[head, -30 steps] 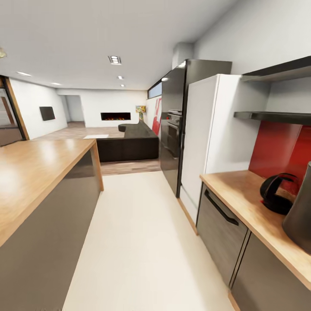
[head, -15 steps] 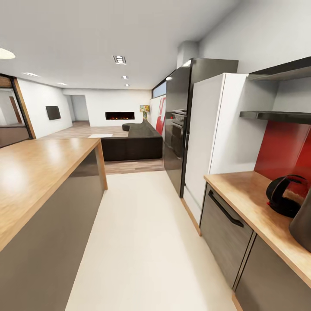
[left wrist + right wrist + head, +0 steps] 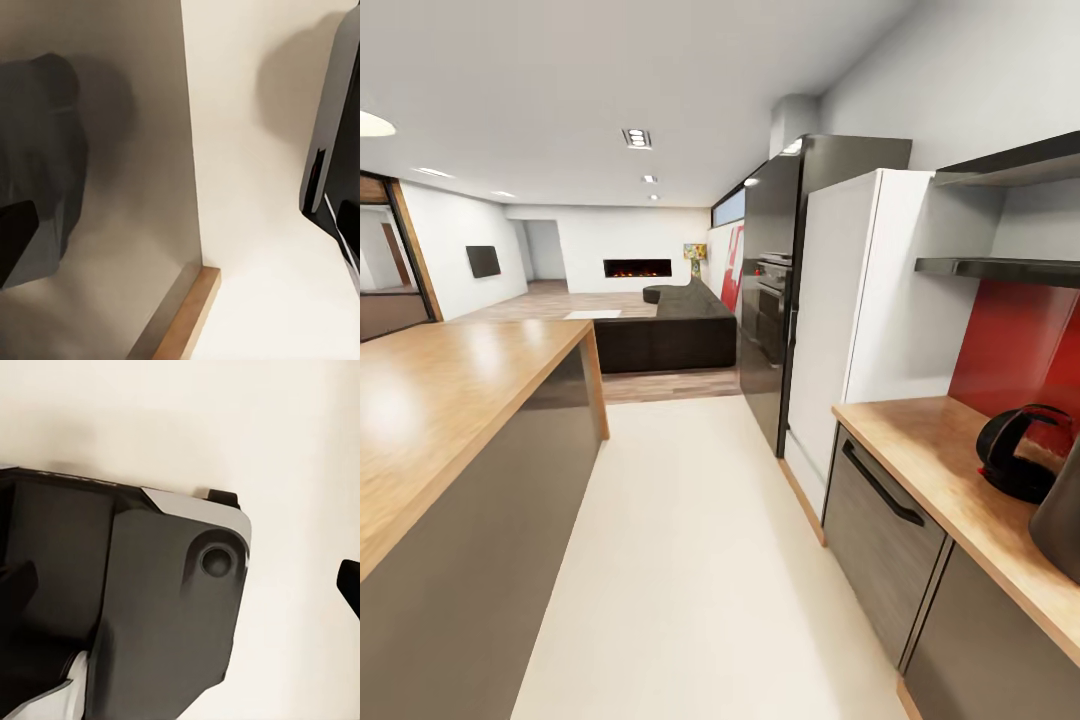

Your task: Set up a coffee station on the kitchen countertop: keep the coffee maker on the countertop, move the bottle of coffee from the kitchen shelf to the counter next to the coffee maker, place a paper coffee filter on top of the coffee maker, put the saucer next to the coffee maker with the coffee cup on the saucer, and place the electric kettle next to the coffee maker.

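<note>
Nearest in the head view, on the right, a wooden countertop (image 3: 920, 440) runs along the wall. At the frame's right edge a dark, tapered coffee maker (image 3: 1060, 520) stands on it, cut off by the border. Just beside it, toward the far end of the counter, sits a black electric kettle (image 3: 1018, 455) with a looped handle, in front of a red backsplash (image 3: 1010, 340). Below the counter is a grey drawer front with a black bar handle (image 3: 880, 485). On the left, a long wooden-topped kitchen island (image 3: 450, 400) lines the pale floor (image 3: 690, 560).

Farther along the right wall stand a white cabinet panel (image 3: 840, 300) and a tall black unit with a built-in oven, with two dark wall shelves (image 3: 1000, 268) above the counter. Beyond the kitchen lie a dark sofa (image 3: 670, 335), a lit fireplace (image 3: 637, 268) and a wall-mounted television (image 3: 483, 261).

Against the picture from half a second ago, the head view is unchanged; a second ago the whole picture sat shifted, so the camera turned and then settled.

The wrist views show floor, a grey panel and dark robot parts; I cannot tell how far either claw is open or whether it holds anything.
</note>
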Available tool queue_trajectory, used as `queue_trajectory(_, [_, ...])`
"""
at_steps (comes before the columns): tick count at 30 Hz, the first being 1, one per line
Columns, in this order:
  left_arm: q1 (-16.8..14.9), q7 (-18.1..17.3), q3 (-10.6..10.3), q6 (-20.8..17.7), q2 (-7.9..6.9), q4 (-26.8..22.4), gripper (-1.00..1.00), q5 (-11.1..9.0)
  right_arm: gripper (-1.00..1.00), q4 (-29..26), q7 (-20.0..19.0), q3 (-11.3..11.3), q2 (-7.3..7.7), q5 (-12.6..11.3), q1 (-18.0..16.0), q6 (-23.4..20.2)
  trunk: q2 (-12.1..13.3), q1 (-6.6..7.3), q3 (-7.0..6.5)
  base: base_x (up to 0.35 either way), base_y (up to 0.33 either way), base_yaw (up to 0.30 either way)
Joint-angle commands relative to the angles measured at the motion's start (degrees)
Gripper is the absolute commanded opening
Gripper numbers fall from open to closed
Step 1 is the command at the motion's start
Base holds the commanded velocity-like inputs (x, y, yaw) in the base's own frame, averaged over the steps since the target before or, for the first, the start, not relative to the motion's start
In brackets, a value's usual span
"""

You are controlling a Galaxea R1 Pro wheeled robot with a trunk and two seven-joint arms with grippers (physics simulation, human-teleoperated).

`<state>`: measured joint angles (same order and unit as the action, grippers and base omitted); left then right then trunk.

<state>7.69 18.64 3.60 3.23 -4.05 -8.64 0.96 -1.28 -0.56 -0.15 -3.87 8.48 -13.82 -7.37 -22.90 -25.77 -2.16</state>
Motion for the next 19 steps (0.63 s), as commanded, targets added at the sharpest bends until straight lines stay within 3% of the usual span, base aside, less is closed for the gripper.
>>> queue_trajectory(1, [0.0, 0.0, 0.3, 0.2, 0.02, -0.1, 1.00, 0.1, 1.00, -0.2, -0.1, -0.1, 0.00, 0.6, 0.0, -0.4, 0.0, -0.02, 0.00, 0.000, 0.000, 0.000])
queue_trajectory(6, [0.0, 0.0, 0.3, 0.1, 0.07, -0.1, 1.00, 0.1, 1.00, -0.2, -0.1, -0.2, -0.07, 0.5, 0.0, 1.0, 0.0, -0.02, 0.00, 0.000, 0.000, 0.000])
queue_trajectory(14, [0.0, 0.0, 0.4, 0.1, 0.17, -0.2, 1.00, 0.2, 1.00, -0.2, -0.1, 0.0, -0.08, 0.5, 0.0, 10.1, 0.0, -0.02, 0.00, 0.000, 0.000, 0.000])
queue_trajectory(19, [0.0, 0.0, 0.4, 0.1, 0.12, -0.2, 1.00, 0.3, 1.00, -0.2, -0.1, -0.1, -0.07, 0.5, 0.0, 11.3, 0.0, -0.02, 0.00, 0.000, 0.000, 0.000])
